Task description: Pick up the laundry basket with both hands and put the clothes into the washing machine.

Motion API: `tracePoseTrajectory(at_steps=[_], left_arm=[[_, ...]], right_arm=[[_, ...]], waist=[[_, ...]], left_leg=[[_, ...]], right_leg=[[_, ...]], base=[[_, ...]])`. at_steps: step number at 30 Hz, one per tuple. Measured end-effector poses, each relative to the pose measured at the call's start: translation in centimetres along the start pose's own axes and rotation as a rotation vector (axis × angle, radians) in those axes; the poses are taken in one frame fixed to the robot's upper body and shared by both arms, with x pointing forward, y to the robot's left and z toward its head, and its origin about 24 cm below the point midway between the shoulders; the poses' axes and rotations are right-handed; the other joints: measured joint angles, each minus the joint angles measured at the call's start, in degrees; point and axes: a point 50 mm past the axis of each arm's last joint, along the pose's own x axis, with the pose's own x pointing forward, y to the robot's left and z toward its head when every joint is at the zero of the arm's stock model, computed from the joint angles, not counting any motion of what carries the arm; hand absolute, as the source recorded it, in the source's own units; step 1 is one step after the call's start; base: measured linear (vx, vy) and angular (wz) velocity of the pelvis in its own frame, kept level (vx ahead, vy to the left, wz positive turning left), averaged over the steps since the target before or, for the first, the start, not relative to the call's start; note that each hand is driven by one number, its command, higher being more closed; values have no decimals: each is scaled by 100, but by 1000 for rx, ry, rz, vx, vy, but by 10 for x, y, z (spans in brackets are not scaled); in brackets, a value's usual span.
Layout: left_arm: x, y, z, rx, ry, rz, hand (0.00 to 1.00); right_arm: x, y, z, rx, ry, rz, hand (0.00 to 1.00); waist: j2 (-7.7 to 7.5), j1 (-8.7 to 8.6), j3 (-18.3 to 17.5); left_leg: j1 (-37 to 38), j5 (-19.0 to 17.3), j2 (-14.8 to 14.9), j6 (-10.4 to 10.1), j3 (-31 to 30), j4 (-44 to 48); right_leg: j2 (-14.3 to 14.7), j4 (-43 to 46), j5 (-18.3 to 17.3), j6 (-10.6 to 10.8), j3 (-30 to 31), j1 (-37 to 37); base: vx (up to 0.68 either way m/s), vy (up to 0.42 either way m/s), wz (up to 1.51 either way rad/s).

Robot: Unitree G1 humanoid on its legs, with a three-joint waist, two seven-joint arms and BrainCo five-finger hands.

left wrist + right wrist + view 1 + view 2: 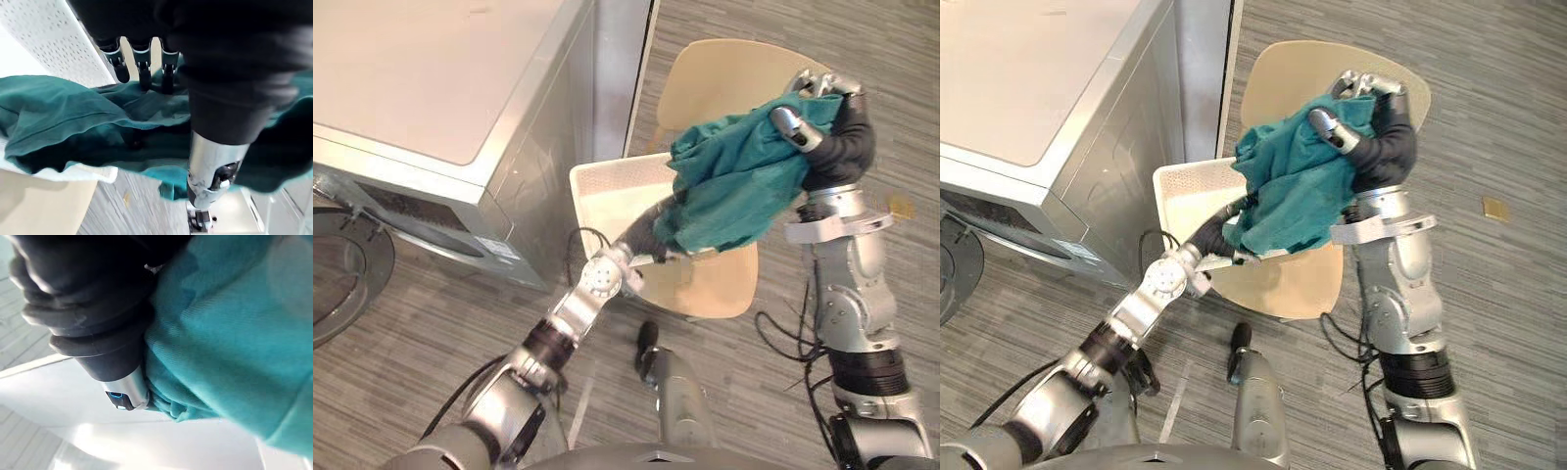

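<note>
The silver-grey front-loading washing machine takes up the upper left of my head views; its round door hangs open at the lower left edge. All of this stands on grey wood-grain plank flooring.

Just to the right of the machine is a pale wooden chair with a rounded back; on its seat sits the white perforated plastic laundry basket, close to the machine's side panel, and neither hand is lifting it.

The teal crumpled cloth garment is the only clothing I can see. It is bunched up above the basket's far right corner; its top is held high over the chair back, and its lower folds drape down over the basket rim and my left wrist.

My right hand is raised over the chair back and is closed around the upper end of the garment, with the thumb pressed into the fabric; the right wrist view shows the cloth packed tight against that thumb.

My left hand reaches into the basket beneath the garment; in its wrist view the cloth lies across it beside the perforated wall, and it is open and does not grip anything yet.

A small tan square lies on the floor, right of the chair.
</note>
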Motion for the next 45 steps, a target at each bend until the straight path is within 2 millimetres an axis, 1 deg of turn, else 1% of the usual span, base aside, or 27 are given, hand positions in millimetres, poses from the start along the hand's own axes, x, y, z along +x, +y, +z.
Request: tracePoseTrajectory(at_steps=[1, 2, 3, 4, 8, 10, 11, 13, 15, 16, 17, 19, 21, 23, 26, 27, 30, 31, 37, 40, 45], left_arm=[[9, 5, 8, 19, -10, 44, 0], [12, 7, 12, 24, -17, 62, 0], [15, 8, 17, 28, -30, 75, 0], [20, 6, 28, 10, -57, 98, 0], [21, -5, 35, -42, -74, 85, 0], [21, -11, 38, -123, -77, 55, 0], [21, -17, 41, -219, -80, 7, 0], [19, -25, 49, -320, -101, -61, 0], [13, -39, 66, -438, -168, -224, 0], [11, -43, 69, -455, -183, -263, 100], [7, -49, 75, -503, -208, -332, 100], [3, -57, 80, -544, -227, -397, 100], [-1, -64, 79, -566, -227, -434, 100], [-4, -66, 77, -578, -229, -435, 100], [-10, -64, 80, -605, -263, -413, 100], [-11, -64, 79, -617, -264, -392, 100], [-13, -62, 75, -641, -258, -353, 100], [-14, -62, 75, -641, -256, -345, 100], [-14, -49, 67, -687, -244, -214, 100], [-15, -39, 66, -717, -254, -136, 100], [-15, -29, 66, -740, -261, -73, 100]], right_arm=[[-1, 12, 1, 43, -29, 18, 100], [-2, 18, 3, 64, -48, 31, 100], [-2, 23, 5, 84, -68, 44, 100], [-5, 32, 12, 115, -119, 50, 100], [-8, 40, 19, 172, -174, 44, 100], [-8, 42, 19, 189, -179, 35, 100], [-8, 42, 19, 193, -178, 31, 100], [-8, 42, 19, 193, -178, 31, 100], [-8, 42, 19, 193, -181, 35, 100], [-8, 42, 19, 193, -181, 35, 100], [-7, 42, 19, 193, -182, 37, 100], [-7, 42, 19, 192, -182, 38, 100], [-7, 42, 19, 190, -182, 37, 100], [-7, 42, 19, 184, -182, 38, 100], [-8, 42, 19, 185, -185, 34, 100], [-8, 42, 18, 188, -188, 25, 100], [-12, 41, 16, 171, -193, -2, 100], [-13, 40, 14, 173, -189, -11, 0], [-25, 35, 6, 140, -153, -134, 0], [-31, 31, 3, 115, -137, -204, 0], [-38, 26, 1, 101, -127, -266, 0]], waist=[[-66, 0, 54], [-97, 1, 77], [-119, -2, 121], [-151, 22, 256], [-156, 45, 276], [-156, 51, 277], [-152, 73, 281], [-143, 99, 302], [-135, 128, 370], [-135, 146, 370], [-134, 181, 370], [-121, 186, 402], [-99, 187, 422], [-97, 193, 423], [-85, 295, 430], [-51, 288, 451], [-47, 276, 454], [-46, 278, 454], [-46, 280, 454], [-46, 279, 454], [-45, 278, 453]], left_leg=[[-72, -51, 26, -44, -18, 52], [-116, -67, 31, -15, -25, 63], [-142, -66, 33, -15, -33, 65], [-166, -66, 33, -16, -32, 65], [-296, -65, 33, -15, 9, 62], [-341, -60, 38, -9, 41, 64], [-340, -61, 46, -6, 70, 78], [-338, -71, 87, -12, 105, 135], [-347, -186, 146, -9, 116, 287], [-361, -217, 163, -1, 137, 327], [-405, -285, 199, 9, 162, 424], [-469, -341, 232, 39, 167, 534], [-478, -396, 252, 48, 171, 620], [-478, -435, 254, 55, 177, 671], [-482, -482, 252, 56, 272, 726], [-483, -526, 265, 44, 261, 785], [-479, -569, 276, 13, 257, 795], [-479, -571, 276, 14, 257, 797], [-480, -621, 289, 55, 270, 867], [-471, -623, 288, 60, 274, 886], [-340, -642, 291, 49, 296, 896]], right_leg=[[-10, 56, -35, -9, -14, -64], [-13, 72, -46, -21, -19, -101], [-17, 73, -52, -30, -32, -115], [-51, 80, -50, -27, -69, -118], [-77, 45, -29, 5, -83, -232], [-87, 51, -27, 6, -78, -287], [-101, 78, -28, 5, -73, -305], [-99, 118, -40, 23, -74, -312], [-98, 245, -106, 57, -38, -345], [-96, 276, -120, 63, -10, -379], [-90, 347, -152, 63, 38, -459], [-96, 420, -181, 67, 52, -516], [-111, 513, -202, 53, 65, -524], [-141, 608, -237, 63, 77, -553], [-168, 751, -297, 65, 194, -693], [-185, 795, -364, 55, 195, -700], [-184, 814, -411, 90, 192, -698], [-184, 815, -414, 95, 193, -698], [-185, 818, -412, 97, 219, -694], [-190, 840, -404, 86, 227, -691], [-194, 904, -451, 86, 256, -616]], base=[[-79, 13, 3], [-85, 12, 5], [-55, 1, 10], [-52, 6, 13], [-27, 26, 6], [4, 15, 0], [39, 18, -1], [45, 16, -4], [44, 21, -9], [39, 34, -16], [28, 32, -15], [40, 36, -9], [45, 30, -2], [33, 18, -1], [8, -1, -8], [-11, -8, -5], [0, 0, 0], [0, 0, 0], [-2, 1, -1], [0, 0, 0], [5, -9, -2]])
